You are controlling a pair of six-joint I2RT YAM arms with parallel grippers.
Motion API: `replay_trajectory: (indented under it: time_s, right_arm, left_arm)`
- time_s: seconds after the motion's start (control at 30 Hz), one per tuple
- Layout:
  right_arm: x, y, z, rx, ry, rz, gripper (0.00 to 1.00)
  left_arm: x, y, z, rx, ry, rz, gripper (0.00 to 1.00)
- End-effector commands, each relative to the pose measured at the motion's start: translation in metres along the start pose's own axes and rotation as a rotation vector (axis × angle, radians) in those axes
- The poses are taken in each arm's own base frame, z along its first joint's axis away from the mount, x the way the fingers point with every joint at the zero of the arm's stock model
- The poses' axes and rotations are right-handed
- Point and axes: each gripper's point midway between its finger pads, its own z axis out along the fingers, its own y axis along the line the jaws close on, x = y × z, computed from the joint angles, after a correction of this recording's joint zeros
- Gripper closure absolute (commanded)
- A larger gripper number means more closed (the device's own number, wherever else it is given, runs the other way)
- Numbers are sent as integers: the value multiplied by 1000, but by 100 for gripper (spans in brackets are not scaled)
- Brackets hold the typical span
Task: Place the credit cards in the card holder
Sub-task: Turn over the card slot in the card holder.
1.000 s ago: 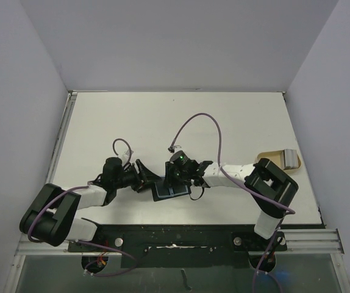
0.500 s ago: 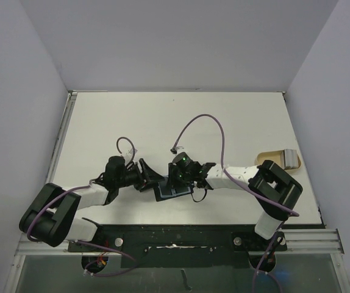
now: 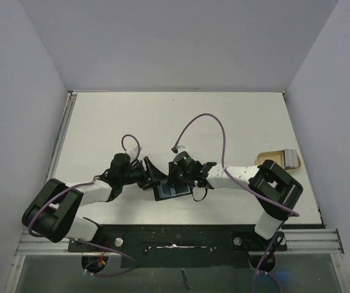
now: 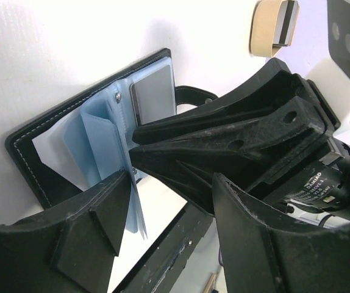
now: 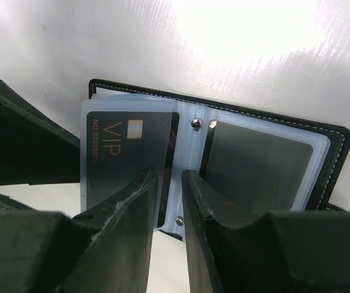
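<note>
The card holder (image 5: 328, 145) lies open on the table, black outside with pale blue sleeves (image 4: 100, 145). A dark credit card marked VIP (image 5: 129, 143) sits in its left sleeve and a grey card (image 5: 257, 168) in its right. My right gripper (image 5: 172, 177) is down on the riveted spine, its fingers a narrow gap apart. My left gripper (image 4: 172, 201) stands open at the holder's left side (image 3: 170, 191), one finger against the raised sleeves. Another grey card (image 3: 292, 160) lies in the tan tray.
The tan tray (image 3: 271, 157) sits at the right side of the table, behind my right arm's elbow. Purple cables loop above both wrists. The table's dark front rail (image 3: 175, 235) runs just near the holder.
My left gripper has slid right, closer to the holder and the right gripper. The right gripper has stayed on the holder's spine, its gap hardly changed.
</note>
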Motion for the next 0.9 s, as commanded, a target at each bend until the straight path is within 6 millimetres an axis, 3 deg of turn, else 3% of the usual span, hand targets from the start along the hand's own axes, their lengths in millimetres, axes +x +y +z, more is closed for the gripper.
replay_trajectory:
  time_s: [0.0,0.27,0.47,0.87]
  right_arm:
    - [-18,13,-13,-44,-75,-12,73]
    - [-27,8,-34,-7,-116,-29,66]
    - [-33,-7,-49,68,-144,-49,64]
    - [-34,-35,-64,135,-188,-26,63]
  left_arm:
    - [-12,-17,6,33,-28,57,45]
    - [-13,-20,4,16,-41,68,45]
    - [-14,-33,5,44,-38,73,45]
    - [-9,-36,20,44,-6,73,45]
